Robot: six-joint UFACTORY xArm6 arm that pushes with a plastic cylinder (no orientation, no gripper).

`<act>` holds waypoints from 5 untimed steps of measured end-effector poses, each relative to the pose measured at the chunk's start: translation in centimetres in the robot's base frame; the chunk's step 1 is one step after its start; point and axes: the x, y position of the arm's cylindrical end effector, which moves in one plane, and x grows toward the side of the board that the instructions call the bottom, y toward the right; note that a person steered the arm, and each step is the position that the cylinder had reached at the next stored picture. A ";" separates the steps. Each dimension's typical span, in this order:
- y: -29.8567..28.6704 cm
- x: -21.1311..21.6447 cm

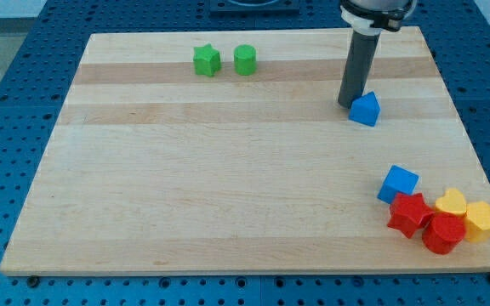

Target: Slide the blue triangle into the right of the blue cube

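A pale wooden desk (228, 195) is seen lying on a blue perforated base (24, 51). The dark straight rod (360, 68) is lowered from the view's top right, and my tip (347, 104) is set on the wood in the upper right part of the desk. No jaws are carried by this arm, so no open or shut state can be told; only the rod's end is shown.

The small blue plastic triangle (366, 110) is found just beside my tip, on its right in the view and slightly lower, apparently touching or nearly touching the rod; the exact contact cannot be made out. The blue plastic cube (397, 184) is placed well below the triangle, near the desk's lower right corner and a little further to the view's right.

A cluster is formed against the cube's lower right side: a red star-shaped block (408, 213), a second red block (443, 232) whose shape is unclear, a yellow heart-shaped block (452, 202) and another yellow block (482, 219) at the far right.

Near the view's top, left of centre, a green star-like block (207, 60) and a green rounded block (245, 59) are set side by side, well apart from everything else.
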 end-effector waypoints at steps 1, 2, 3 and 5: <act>0.0 2.2; 0.4 4.3; 0.4 3.5; 2.5 2.3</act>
